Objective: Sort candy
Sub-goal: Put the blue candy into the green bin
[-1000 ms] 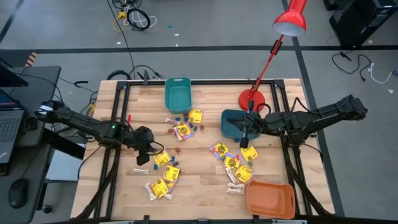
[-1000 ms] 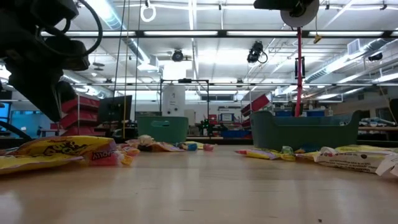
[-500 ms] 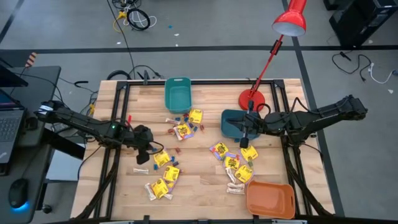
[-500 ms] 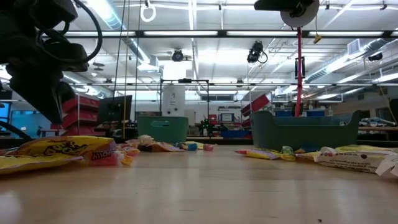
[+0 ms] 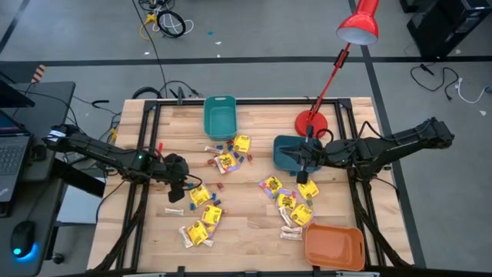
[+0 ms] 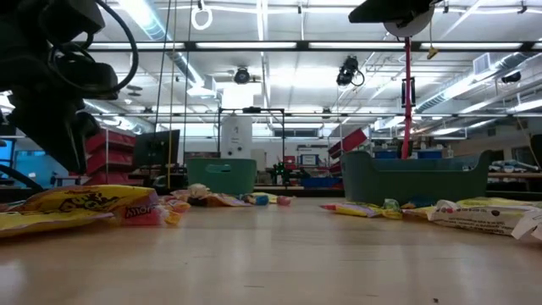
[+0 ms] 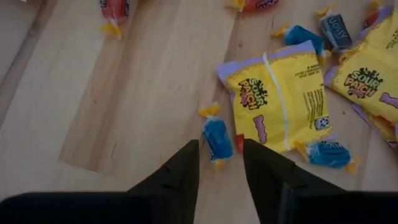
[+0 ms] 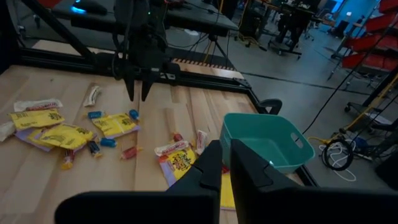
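- Wooden tabletop (image 5: 254, 219), slatted and pale, carrying loose candy (image 5: 223, 161) in several clusters: one below the light teal bin (image 5: 219, 116), one at the left front, one between the dark teal bin (image 5: 286, 151) and the orange bin (image 5: 334, 246).
- Left claw (image 7: 219, 163): low over the left cluster, fingers narrowly parted and empty, straddling a blue sweet (image 7: 216, 137) that lies against a yellow packet (image 7: 280, 93).
- Right claw (image 8: 225, 160): raised by the dark teal bin, fingers nearly together, a thin gap showing, nothing held.
- Handling, judged: sweets light, small, slick in their wrappers, apt to skid on the wood. Take the blue sweet across its firm body, not by the twisted orange ends.
- Packets: flat, soft, crinkly; best pinched at an edge.
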Controlling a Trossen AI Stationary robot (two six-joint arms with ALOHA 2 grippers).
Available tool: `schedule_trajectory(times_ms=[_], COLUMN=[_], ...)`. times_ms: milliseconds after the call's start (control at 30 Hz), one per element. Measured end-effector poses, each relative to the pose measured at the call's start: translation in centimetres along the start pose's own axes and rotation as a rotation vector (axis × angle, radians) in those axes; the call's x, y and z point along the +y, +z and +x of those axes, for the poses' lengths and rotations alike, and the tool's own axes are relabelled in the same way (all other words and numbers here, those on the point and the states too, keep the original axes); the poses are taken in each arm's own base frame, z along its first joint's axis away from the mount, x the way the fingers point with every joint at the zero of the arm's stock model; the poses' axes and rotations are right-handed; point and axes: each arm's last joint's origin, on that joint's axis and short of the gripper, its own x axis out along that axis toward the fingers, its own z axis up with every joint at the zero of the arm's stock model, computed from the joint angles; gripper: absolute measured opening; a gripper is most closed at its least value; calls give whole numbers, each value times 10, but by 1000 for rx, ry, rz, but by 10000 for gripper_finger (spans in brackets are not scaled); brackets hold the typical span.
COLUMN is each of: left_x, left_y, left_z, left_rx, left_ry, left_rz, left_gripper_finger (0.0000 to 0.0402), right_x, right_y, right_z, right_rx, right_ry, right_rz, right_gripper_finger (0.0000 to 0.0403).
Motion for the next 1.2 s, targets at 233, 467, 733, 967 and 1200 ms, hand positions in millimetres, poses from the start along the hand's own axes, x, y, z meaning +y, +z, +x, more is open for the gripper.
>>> schedule_trajectory(times_ms=[233,467,733,967,1200], left_x=[1,4,7,10,13], left_y=[-4,-10,-19,-24,-30], left_z=[5,14,26,30,35], left_rx=[-12,-25,-47,-39,-55], left_ry=[-2,-12,-54,-48,-40], left_rz=[-2,-32,-43,-64,-74], left_gripper_finger=[137,137,137,137,137], right_x=[0,0,0,0,0], right_y=[0,0,0,0,0], right_z=[0,0,0,0,0], right_rx=[0,1,1,1,-1], right_ry=[0,0,0,0,0], right_rz=[0,1,5,5,5], right_gripper_finger=[53,67,69,71,71])
